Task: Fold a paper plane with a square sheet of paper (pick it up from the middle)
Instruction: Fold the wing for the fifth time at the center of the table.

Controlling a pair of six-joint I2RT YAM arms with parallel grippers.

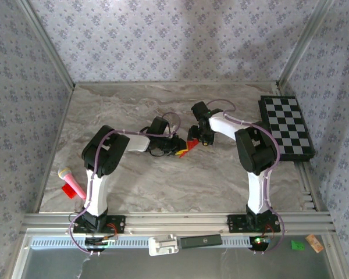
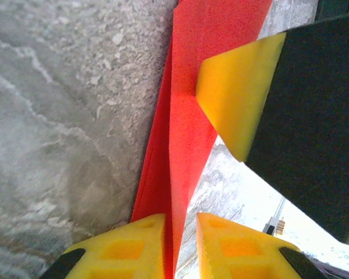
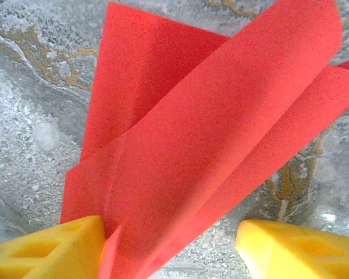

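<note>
The left pincer (image 2: 180, 244) was barely parted around the folded red paper (image 2: 189, 104) and the right pincer (image 3: 171, 250) gaped wide, so its creases could spring open.

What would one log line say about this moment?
phase: folding | red paper: creased, between both grippers | left gripper: slightly open around paper edge | right gripper: wide open astride paper

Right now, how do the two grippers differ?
The left gripper has jaws nearly together, the red paper in the narrow gap; the right gripper has jaws wide apart. The left gripper meets the paper edge-on, the right gripper faces its broad folds. Both have yellow fingers.
</note>
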